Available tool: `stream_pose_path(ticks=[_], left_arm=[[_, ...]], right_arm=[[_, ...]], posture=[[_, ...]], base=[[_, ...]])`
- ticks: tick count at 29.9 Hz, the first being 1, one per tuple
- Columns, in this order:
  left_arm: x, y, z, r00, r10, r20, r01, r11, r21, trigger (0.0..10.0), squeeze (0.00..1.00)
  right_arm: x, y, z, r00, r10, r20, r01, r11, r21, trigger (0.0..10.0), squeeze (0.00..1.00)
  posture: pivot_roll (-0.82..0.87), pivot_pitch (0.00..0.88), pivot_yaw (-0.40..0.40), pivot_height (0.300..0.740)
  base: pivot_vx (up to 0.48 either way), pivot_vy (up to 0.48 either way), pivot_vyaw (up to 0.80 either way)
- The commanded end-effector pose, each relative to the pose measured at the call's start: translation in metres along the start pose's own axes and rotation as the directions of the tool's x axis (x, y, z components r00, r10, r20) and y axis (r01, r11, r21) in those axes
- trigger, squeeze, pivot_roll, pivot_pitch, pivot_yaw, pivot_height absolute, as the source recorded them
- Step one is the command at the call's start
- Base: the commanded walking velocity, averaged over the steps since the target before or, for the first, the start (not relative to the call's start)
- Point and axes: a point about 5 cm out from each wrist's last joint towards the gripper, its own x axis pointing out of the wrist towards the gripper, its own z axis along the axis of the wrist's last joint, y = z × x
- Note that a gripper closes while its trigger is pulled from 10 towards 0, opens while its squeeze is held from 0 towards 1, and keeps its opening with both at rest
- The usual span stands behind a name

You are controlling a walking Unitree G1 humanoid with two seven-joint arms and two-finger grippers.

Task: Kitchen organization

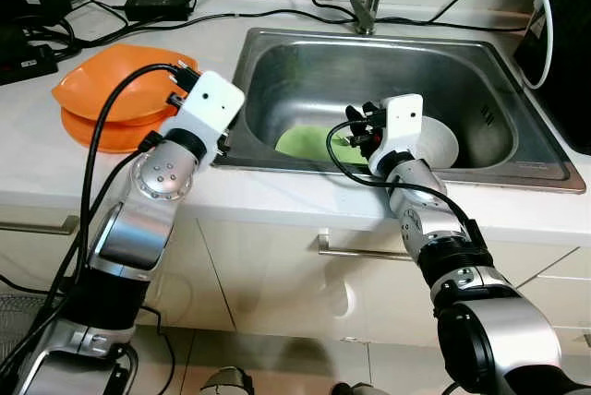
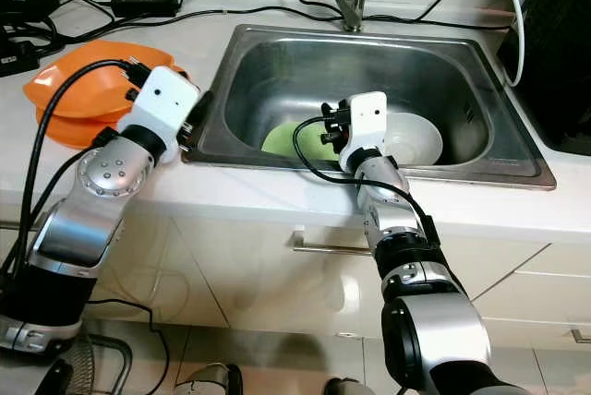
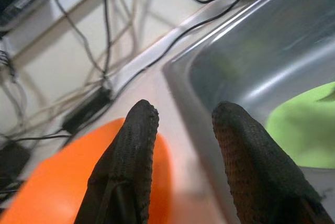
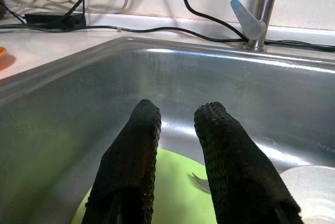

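A steel sink [image 1: 314, 81] holds a green plate [image 1: 305, 141] and, to its right, a white bowl [image 1: 441, 141]. What looks like a fork [image 4: 201, 182] lies on the green plate. My right gripper [image 4: 178, 111] is held level over the sink, well above the green plate, open by a narrow gap, with nothing between its fingers. Stacked orange plates [image 1: 106, 100] rest on the white counter to the left of the sink. My left gripper [image 3: 180, 111] is open and empty over the counter strip between the orange plates [image 3: 47, 182] and the sink's left rim.
A faucet [image 1: 369, 3] stands behind the sink. Black cables and a power adapter [image 1: 157, 5] lie along the back of the counter. A dark appliance [image 1: 563, 44] stands at the right edge. Cabinet drawers with a metal handle [image 1: 355, 252] are below the counter.
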Motion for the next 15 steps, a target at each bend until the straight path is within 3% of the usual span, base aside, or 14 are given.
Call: stream_pose_path(ticks=[1, 15], left_arm=[[0.002, 0.004, -0.002, 0.999, 0.025, -0.024, -0.024, 0.999, 0.031, 10.0, 0.00], [0.003, 0.025, -0.024, 0.976, 0.145, -0.165, -0.119, 0.980, 0.158, 10.0, 0.00]], right_arm=[[-0.003, -0.002, -0.003, 1.000, -0.013, -0.007, 0.013, 1.000, 0.018, 10.0, 0.00], [-0.004, 0.004, -0.005, 1.000, -0.004, -0.014, 0.005, 1.000, 0.027, 10.0, 0.00]], posture=[[0.11, 0.093, -0.014, 0.740], [0.12, 0.092, -0.015, 0.740]], base=[[0.000, 0.000, 0.00], [0.000, 0.000, 0.00]])
